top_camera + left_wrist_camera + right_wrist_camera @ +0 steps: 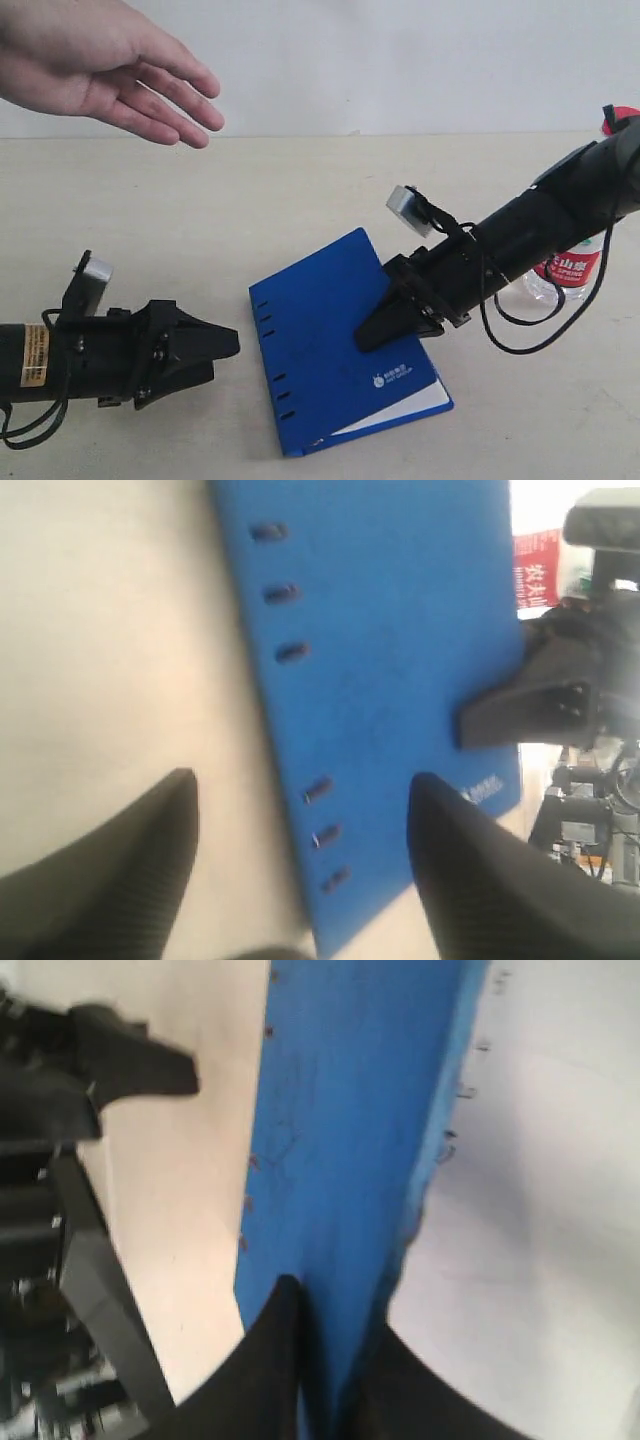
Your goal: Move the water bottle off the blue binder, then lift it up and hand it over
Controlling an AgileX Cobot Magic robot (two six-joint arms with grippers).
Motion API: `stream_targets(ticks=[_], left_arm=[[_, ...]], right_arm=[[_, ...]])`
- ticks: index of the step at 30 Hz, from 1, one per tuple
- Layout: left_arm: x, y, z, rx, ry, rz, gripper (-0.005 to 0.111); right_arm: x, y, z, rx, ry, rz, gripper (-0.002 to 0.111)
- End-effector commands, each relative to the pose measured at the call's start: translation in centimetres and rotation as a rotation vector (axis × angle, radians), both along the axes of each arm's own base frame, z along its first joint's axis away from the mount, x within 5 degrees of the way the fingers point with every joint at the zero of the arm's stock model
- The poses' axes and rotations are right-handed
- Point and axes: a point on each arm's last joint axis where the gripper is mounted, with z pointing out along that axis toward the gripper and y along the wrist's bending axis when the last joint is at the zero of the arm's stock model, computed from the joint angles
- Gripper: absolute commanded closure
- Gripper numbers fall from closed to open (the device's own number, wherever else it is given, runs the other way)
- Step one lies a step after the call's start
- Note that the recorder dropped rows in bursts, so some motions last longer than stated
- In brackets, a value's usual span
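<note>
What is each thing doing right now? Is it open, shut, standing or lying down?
water bottle: standing on the table, off the binder, red cap on.
blue binder: lying on the table, cover edge pinched.
right fingers: shut on the blue binder.
left fingers: open, holding nothing.
person's hand: open, empty.

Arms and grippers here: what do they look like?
Both matte black; the left gripper and right gripper have tapered wedge fingers. Pale grey camera box on each wrist, loose black cables, yellow label on the left arm.
</note>
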Motion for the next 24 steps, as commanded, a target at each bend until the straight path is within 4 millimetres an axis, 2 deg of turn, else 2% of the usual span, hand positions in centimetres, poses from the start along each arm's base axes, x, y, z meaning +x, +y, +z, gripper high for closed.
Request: stream_targets(ticks=[1, 3, 6, 9, 13, 17, 19, 24], left_arm=[[0.1, -0.3, 0.4, -0.045, -0.025, 0.005, 0.049], [0.2, -0.6, 0.5, -0.064, -0.031, 0.012, 0.049], [-0.3, -2.1, -0.1, 0.021, -0.03, -0.036, 0.049], [-0.1, -2.8, -0.1, 0.032, -0.055, -0.013, 0.049], [1.2, -2.5, 0.4, 0.038, -0.148, 0.095, 0.049], [2.5, -3.5, 0.7, -0.035, -0.207, 0.005, 0.049], [3.1, -4.0, 0.6, -0.129, -0.244, -0.013, 0.049], [4.1, -5.6, 1.1, -0.159, -0.267, -0.153, 0.049]], right_arm=[[-0.5, -0.3, 0.3, 0.085, -0.061, 0.123, 0.108], [-0.4, 0.3, 0.7, 0.124, -0.075, 0.1, 0.108], [-0.1, 1.4, 1.8, 0.234, -0.145, 0.052, 0.108], [0.0, 1.5, 2.8, 0.255, -0.171, 0.039, 0.108], [-0.2, 1.3, 4.9, 0.266, -0.228, 0.056, 0.108], [-0.5, 1.2, 6.0, 0.247, -0.225, 0.057, 0.108], [-0.8, 0.9, 6.0, 0.208, -0.211, 0.078, 0.108], [-1.4, 0.3, 5.2, 0.129, -0.185, 0.137, 0.108]])
